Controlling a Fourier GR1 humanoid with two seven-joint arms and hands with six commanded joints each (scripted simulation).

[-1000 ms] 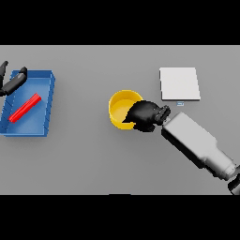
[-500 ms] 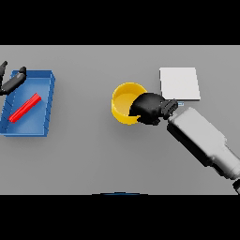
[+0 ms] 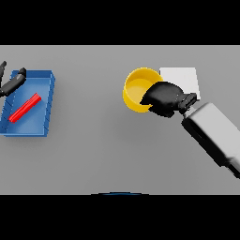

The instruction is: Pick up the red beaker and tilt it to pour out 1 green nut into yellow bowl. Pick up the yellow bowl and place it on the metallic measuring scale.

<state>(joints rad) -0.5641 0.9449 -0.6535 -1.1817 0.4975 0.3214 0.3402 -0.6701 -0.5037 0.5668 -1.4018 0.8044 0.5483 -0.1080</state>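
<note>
Spanning the whole view, the grey desk (image 3: 93, 154) carries everything. Right forearm cut off at the right edge. Blue tray (image 3: 44, 110) at far left, a red stick-like object (image 3: 25, 108) lying slantwise inside; whether this is the beaker is hard to tell. Metallic scale (image 3: 185, 77) upper right, its lower-left part covered. Yellow bowl (image 3: 136, 86) just left of the scale, rim overlapping it; contents not discernible. Right hand (image 3: 164, 98) clamped on the bowl's right rim, fingers curled round it. Left hand (image 3: 10, 84) at the tray's upper-left corner, partly cut off, fingers bent.
</note>
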